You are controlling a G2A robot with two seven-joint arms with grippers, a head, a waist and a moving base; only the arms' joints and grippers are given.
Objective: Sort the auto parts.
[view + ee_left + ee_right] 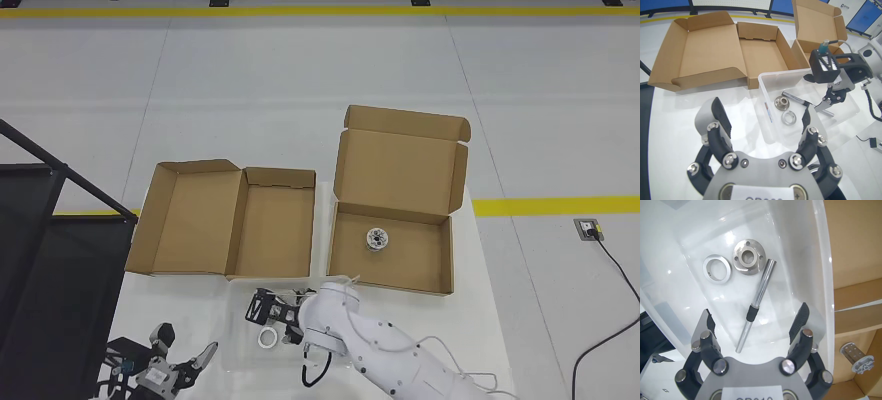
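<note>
Far left, my left gripper (762, 106) hangs over the table short of the clear bin (783, 73), fingers spread wide, nothing between them. Beyond it lies the left box (190, 215), lid folded flat, with no part in it yet.

Now the bin, in front of the two boxes. Three parts lie on its floor: the ring (717, 281), flat; just beside it the flange (753, 269), hub up; then the rod (761, 289). These are what is left to sort, as I read it.

The rod lies flat. One end sits just beside the flange's rim, and I can't tell whether they touch. The other end points back toward my right wrist. A black band wraps it partway along. Its long axis slants away from the wrist, far end leaning right, between my right fingers.

My right gripper (755, 309) is down inside the bin, fingers spread to either side of that banded stretch and touching nothing.

Furthest right, the right box (420, 265), lid up, holds one grey ribbed part (376, 238). So I'd call it one sorted and three to go, with the rod looking next.
</note>
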